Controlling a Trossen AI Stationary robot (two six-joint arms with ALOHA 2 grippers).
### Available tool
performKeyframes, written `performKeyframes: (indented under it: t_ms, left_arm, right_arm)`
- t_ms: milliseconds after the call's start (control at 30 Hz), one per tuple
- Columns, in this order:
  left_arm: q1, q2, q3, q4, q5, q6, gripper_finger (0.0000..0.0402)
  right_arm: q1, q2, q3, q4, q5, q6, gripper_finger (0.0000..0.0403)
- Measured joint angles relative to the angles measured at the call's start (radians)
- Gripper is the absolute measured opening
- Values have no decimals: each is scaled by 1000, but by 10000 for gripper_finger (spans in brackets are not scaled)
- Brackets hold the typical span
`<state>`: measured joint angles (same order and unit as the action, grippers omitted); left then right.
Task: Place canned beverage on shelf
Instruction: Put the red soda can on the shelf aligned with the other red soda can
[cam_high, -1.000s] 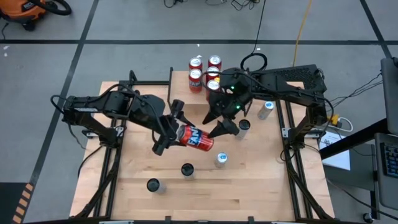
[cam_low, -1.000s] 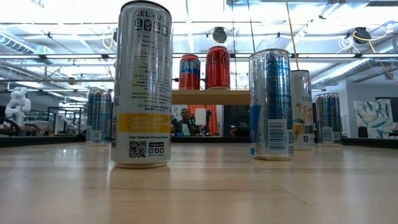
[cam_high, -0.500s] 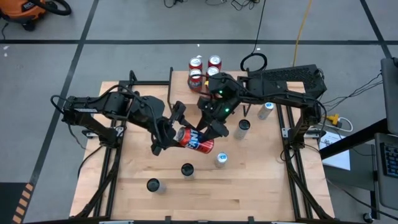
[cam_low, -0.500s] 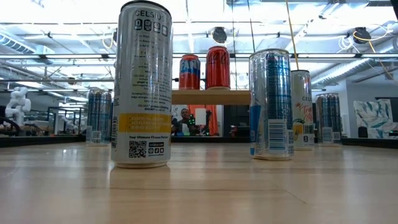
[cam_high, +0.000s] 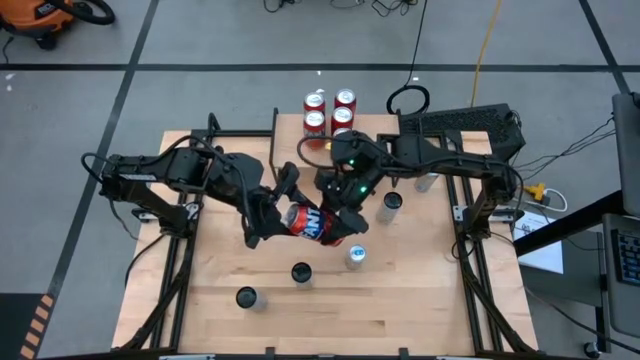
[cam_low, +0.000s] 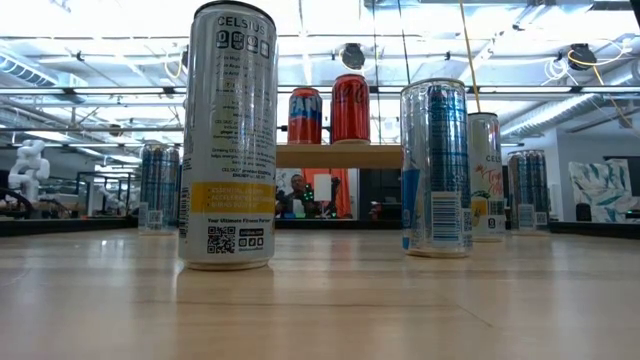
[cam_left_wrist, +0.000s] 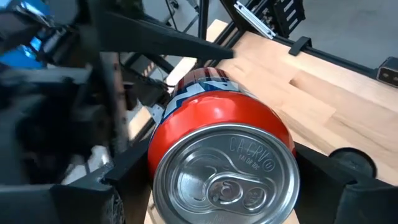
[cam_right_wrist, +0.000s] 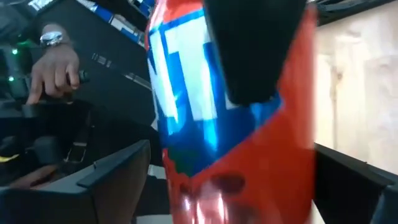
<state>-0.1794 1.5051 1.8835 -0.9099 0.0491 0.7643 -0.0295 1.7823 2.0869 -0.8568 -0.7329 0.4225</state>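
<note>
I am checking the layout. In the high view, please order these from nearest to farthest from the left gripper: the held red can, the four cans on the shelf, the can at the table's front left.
1. Red can, held in the left gripper.
2. Front-left can, toward the near edge.
3. Four cans on the shelf, at the far edge.

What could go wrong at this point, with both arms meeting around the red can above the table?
The left gripper holds the red can on its side while the right gripper's open fingers straddle it: a mistimed release could drop it, possibly onto the upright silver can nearby. The four cans already on the shelf leave little room.
</note>
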Motion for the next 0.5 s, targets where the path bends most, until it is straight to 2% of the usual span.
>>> performKeyframes:
  t_ms: [267, 500]
  left_arm:
    - [-4, 0, 0, 18, -3, 52, 285]
    - [-5, 0, 0, 17, -38, 55, 287]
  right_arm:
    - [12, 3, 0, 25, -26, -45, 370]
    - [11, 3, 0, 19, -17, -80, 311]
